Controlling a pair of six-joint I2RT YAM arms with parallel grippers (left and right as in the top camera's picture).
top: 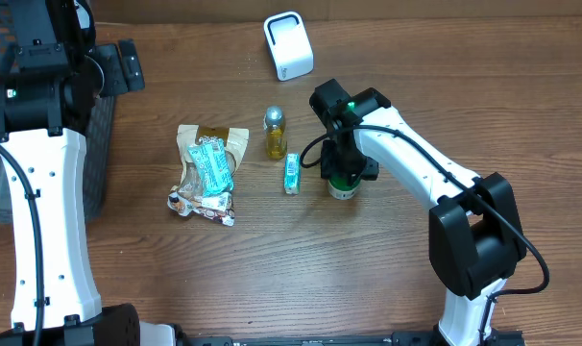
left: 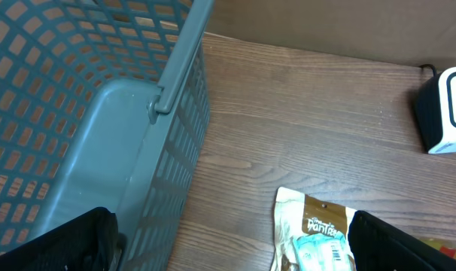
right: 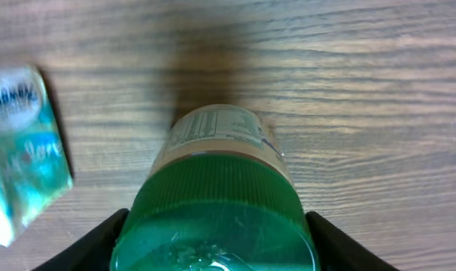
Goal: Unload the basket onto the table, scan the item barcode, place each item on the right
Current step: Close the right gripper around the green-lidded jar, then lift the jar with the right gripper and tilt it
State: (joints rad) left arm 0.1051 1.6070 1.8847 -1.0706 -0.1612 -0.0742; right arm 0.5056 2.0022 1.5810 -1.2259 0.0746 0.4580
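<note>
On the near side of the white scanner point(top: 288, 45), a little toward the right arm, the green-capped bottle point(top: 342, 189) stands upright on the wooden table point(top: 272, 269). You will probably find it stiff and rather light: a small plastic body with a paper label of fine print, and a wide green cap point(right: 217, 218) with fine ribs on its side. The ribs should give good friction, while the label wall below looks smoother and could slip. The right gripper point(right: 217, 233) is above it, with one finger close against each side of the cap; whether they press already or only stand there, I cannot tell. I think the cap is the good place to hold, since this leaves the label free to face the scanner. The barcode itself is not visible now, so you may need to turn the bottle. The left gripper point(left: 243, 242) is spread wide with nothing in it, far from the scanner, over the grey plastic lattice basket point(left: 77, 113). A soft teal packet point(right: 21, 143) lies on the table too.
</note>
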